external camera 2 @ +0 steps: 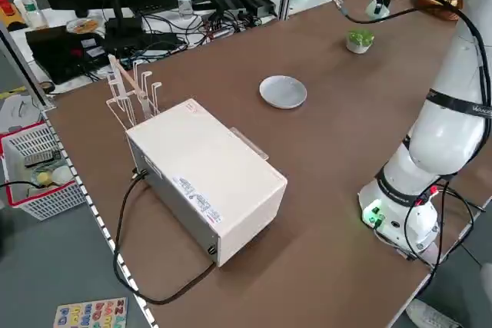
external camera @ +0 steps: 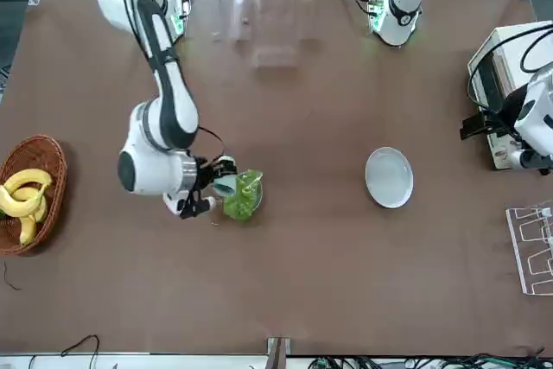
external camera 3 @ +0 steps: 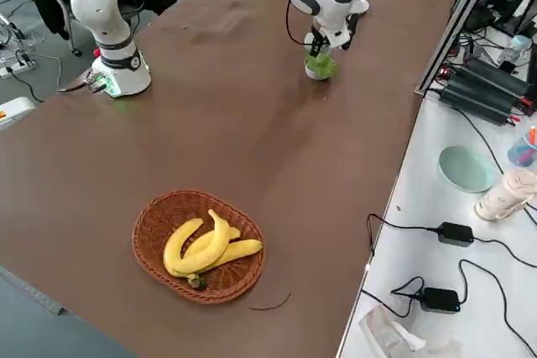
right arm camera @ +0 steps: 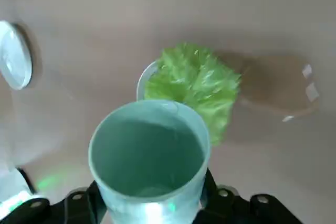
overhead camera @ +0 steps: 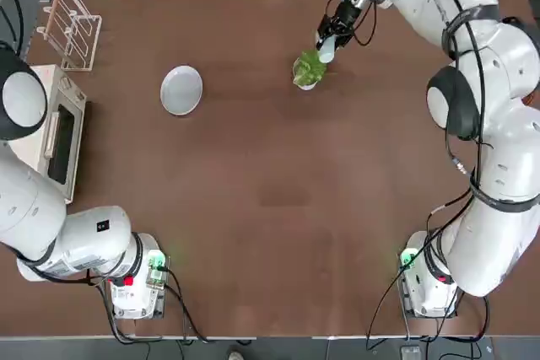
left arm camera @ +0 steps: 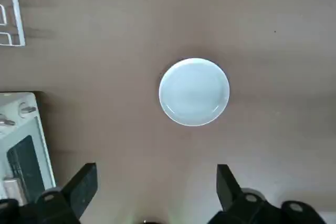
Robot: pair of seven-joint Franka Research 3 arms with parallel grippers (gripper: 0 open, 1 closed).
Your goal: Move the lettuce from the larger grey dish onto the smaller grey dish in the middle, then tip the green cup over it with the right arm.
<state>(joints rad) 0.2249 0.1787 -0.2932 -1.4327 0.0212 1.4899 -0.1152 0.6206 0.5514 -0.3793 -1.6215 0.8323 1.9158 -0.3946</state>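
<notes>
The lettuce (overhead camera: 308, 67) sits in the smaller grey dish (right arm camera: 144, 81) near the far middle of the table. My right gripper (overhead camera: 332, 38) is shut on the green cup (overhead camera: 326, 48), holding it tilted just beside and above the lettuce (right arm camera: 195, 84). The right wrist view looks into the cup (right arm camera: 149, 155) through its open mouth. The larger grey dish (overhead camera: 181, 90) lies bare to the left. My left gripper (left arm camera: 155, 183) hangs open high above that dish (left arm camera: 194, 92), holding nothing.
A white box-shaped appliance (overhead camera: 56, 131) and a clear rack (overhead camera: 71, 31) stand at the table's left edge. A wicker basket of bananas (external camera: 29, 193) sits off to the robot's right. Cables and gear crowd the far edge.
</notes>
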